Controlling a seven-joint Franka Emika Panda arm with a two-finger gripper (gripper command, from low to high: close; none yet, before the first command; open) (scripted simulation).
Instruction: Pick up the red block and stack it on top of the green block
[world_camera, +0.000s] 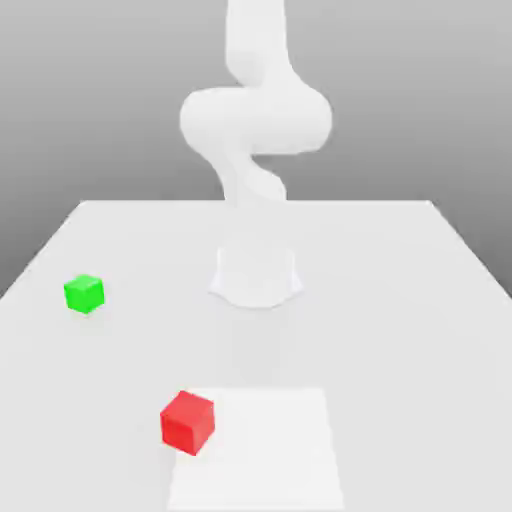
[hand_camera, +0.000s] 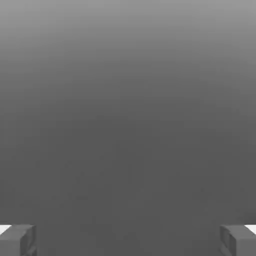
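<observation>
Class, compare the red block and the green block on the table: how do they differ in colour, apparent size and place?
The red block is bright red; the green block is bright green. Red looks larger than green. Red sits partly on the paler square patch; green sits on the plain table, toward the exterior view's left. Both are plain matte cubes, resting flat, untouched.

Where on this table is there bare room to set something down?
Nearly everywhere. The table is bare across the exterior view's right, and between the green block and the red block. Only the arm's base, mid-table, takes space. Nothing is crowded.
</observation>
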